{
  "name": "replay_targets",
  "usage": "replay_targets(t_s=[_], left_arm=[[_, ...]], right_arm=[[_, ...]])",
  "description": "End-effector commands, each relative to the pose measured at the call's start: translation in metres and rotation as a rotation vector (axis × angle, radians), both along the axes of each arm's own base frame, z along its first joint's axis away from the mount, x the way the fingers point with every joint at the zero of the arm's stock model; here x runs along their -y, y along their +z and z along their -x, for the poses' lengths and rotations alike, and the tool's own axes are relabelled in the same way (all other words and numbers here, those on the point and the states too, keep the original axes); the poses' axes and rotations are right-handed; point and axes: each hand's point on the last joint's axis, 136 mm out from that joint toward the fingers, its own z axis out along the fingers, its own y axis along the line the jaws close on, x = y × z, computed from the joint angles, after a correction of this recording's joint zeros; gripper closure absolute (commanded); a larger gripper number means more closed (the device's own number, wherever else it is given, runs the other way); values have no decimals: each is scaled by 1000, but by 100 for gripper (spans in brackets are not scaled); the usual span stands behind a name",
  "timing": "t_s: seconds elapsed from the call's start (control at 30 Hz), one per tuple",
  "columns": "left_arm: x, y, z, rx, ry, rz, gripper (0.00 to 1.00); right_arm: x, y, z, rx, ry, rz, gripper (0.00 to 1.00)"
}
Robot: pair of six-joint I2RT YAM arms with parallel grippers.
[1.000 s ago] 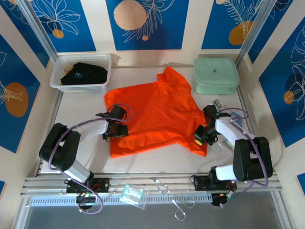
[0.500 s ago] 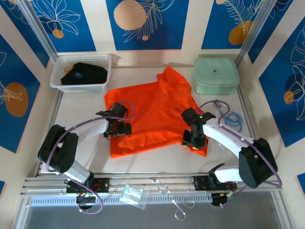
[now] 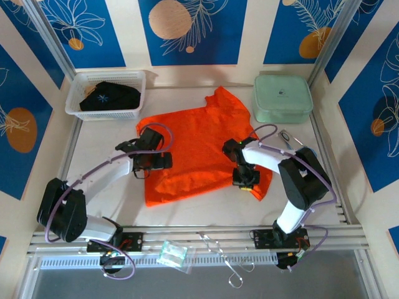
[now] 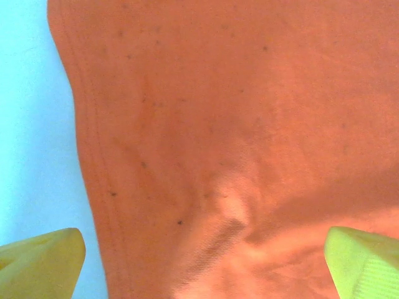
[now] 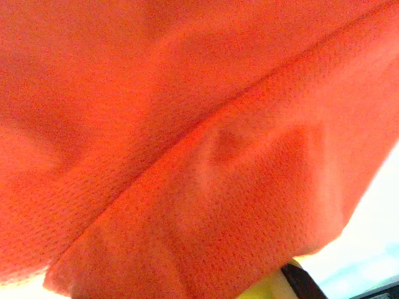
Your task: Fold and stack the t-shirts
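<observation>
The plain bright orange short-sleeved cloth t-shirt [image 3: 199, 146] lay spread mid-table on the white tabletop [image 3: 103, 149]. It was rumpled, with its near right corner doubled over. The left gripper [image 3: 161, 163] hovered over its stitched left edge, yellow fingers [image 4: 43, 261] spread wide. The right gripper [image 3: 245, 180] was pressed together, pinching a fold of the cloth.

Bright orange t-shirt [image 3: 199, 146] spread mostly flat, near right corner folded over, black t-shirt [image 3: 109, 96] bunched inside white basket [image 3: 107, 114]
</observation>
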Motion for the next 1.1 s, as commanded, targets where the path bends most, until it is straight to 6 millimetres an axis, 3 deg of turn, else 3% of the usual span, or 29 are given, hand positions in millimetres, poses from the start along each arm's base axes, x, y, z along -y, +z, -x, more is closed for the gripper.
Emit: replay_targets(t_s=[0.0,0.13,0.3,0.47,0.63,0.8,0.93,1.07], left_arm=[[-8,-3,13,-27,-21,-45,2],[-12,-2,16,-32,-25,-62,1],[-17,-3,18,-40,-27,-92,0],[-19,-7,20,-55,-29,-105,0],[-24,-5,23,-52,-23,-121,0],[-26,-5,25,-47,-21,-124,0],[-22,-7,24,-54,-23,-111,0],[-19,-10,22,-59,-26,-102,0]], right_arm=[[15,33,-20,57,52,94,100],[6,54,-43,45,169,43,100],[0,52,-81,-41,328,47,100],[-8,41,-144,-29,401,105,84],[-16,53,-183,29,391,137,66],[-7,70,-183,81,330,184,56],[1,77,-162,114,267,181,56],[-4,85,-135,160,224,110,52]])
